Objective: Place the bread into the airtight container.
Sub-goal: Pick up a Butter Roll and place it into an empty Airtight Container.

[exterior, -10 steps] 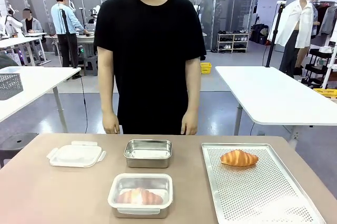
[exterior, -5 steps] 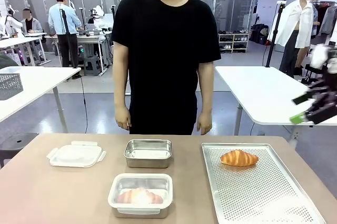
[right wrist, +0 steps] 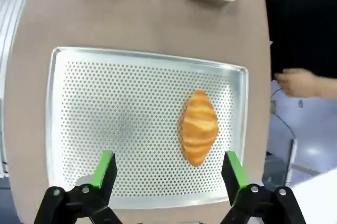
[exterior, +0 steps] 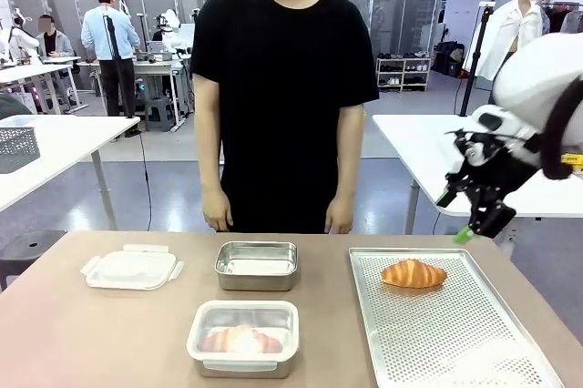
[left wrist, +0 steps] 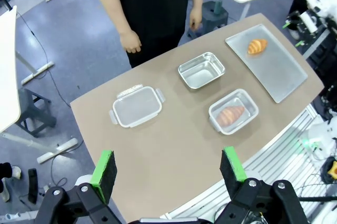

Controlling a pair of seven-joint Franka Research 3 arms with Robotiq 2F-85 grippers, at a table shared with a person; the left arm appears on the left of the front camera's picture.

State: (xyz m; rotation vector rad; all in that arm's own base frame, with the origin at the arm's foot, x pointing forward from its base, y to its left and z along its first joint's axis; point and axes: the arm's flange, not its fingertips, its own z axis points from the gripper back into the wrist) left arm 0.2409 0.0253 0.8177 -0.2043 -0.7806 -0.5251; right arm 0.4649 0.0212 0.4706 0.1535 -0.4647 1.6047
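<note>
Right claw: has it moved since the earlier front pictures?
Yes. The right claw has come in from the right, leftward and lower, toward the tray's far right corner.

i see golden-orange bread [exterior: 414,273] with paler ridges, a silver tray [exterior: 474,338] dotted with holes, a tan table [exterior: 91,338], a silver container [exterior: 256,266], and green pads [right wrist: 105,166] on my black right pincer [exterior: 455,216].

you had the tray [exterior: 474,352] on the right of the table [exterior: 91,342], with one croissant [exterior: 414,273] on its far end. the open container [exterior: 257,265] sat far middle, a loose lid [exterior: 132,268] to its left. a second container [exterior: 243,356] nearer you held another croissant [exterior: 241,341].
</note>
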